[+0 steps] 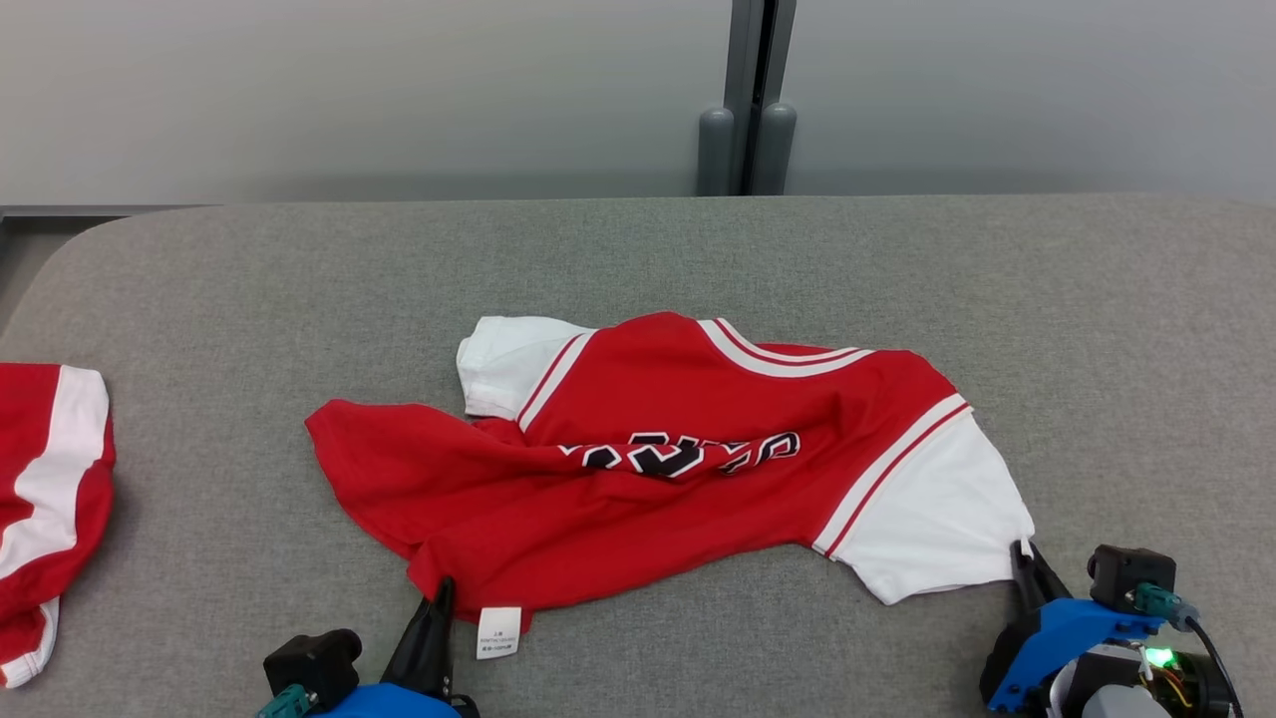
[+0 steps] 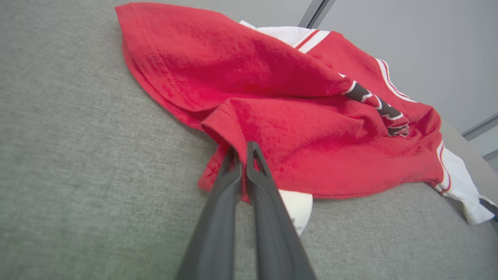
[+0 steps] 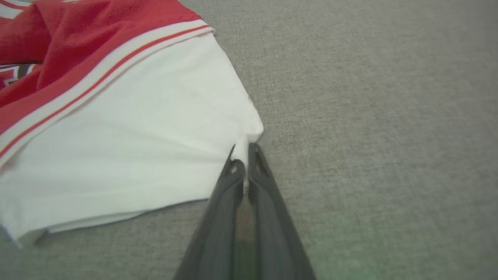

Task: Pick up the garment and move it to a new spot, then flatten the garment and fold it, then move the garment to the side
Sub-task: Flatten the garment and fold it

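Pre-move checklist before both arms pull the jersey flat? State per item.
1. Left gripper shut on the jersey at its red hem: ok.
2. Right gripper shut on the corner of the near white sleeve: ok.
3. Jersey lying flat: not ok. It is bunched, and the lettering is caught in a crease.
4. Care label free of the left pinch: ok.
5. Second garment at the table's left edge, apart from the jersey: ok.
6. Bare table beyond the jersey for spreading: ok.
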### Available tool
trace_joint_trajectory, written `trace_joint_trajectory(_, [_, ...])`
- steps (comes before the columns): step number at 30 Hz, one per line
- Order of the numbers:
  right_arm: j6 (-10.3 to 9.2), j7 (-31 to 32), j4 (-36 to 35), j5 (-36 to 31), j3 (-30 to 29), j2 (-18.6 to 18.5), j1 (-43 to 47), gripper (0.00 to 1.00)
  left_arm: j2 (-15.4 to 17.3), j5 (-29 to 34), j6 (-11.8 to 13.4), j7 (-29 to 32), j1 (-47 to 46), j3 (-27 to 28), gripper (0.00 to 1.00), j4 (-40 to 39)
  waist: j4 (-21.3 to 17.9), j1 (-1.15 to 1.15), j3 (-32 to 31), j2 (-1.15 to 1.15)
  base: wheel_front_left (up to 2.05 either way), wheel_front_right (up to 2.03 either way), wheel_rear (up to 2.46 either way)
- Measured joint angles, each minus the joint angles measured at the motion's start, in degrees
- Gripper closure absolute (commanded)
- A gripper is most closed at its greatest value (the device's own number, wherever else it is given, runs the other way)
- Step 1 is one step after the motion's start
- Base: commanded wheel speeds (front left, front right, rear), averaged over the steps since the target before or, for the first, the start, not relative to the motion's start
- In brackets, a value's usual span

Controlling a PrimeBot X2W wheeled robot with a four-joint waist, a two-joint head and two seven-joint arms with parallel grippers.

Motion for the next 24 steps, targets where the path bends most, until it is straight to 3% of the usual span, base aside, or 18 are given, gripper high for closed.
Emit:
trace_joint_trajectory(4, [0.00, 0.6, -3.9, 4.3, 2.8, 0.3, 0.5, 1.00, 0.2, 0.5, 0.0, 0.0, -0.1, 0.6, 1.00, -1.3, -0.3, 0.00, -1.0, 0.01, 0.00, 0.00, 0.00])
trace_joint_trajectory(9, [0.01, 0.7, -15.8, 10.8, 6.3, 0.7, 0.4, 1.00, 1.3, 1.8, 0.0, 0.0, -1.5, 3.8, 1.00, -6.3, -1.2, 0.01, -3.0, 0.01, 0.00, 0.00, 0.00])
trace_joint_trajectory(18, [0.01, 0.7, -37.9, 21.9, 6.9, -4.0, -8.7, 1.00, 9.1, 5.8, 0.0, 0.0, -12.7, 7.6, 1.00, -17.4, -4.8, 0.00, -6.3, 0.01, 0.00, 0.00, 0.00])
trace_joint_trajectory(24, [0.01, 0.7, -46.2, 24.2, 7.9, -8.4, -17.9, 1.00, 14.2, 7.3, 0.0, 0.0, -22.3, 9.8, 1.00, -21.0, -6.9, 0.00, -7.4, 0.01, 0.00, 0.00, 0.00])
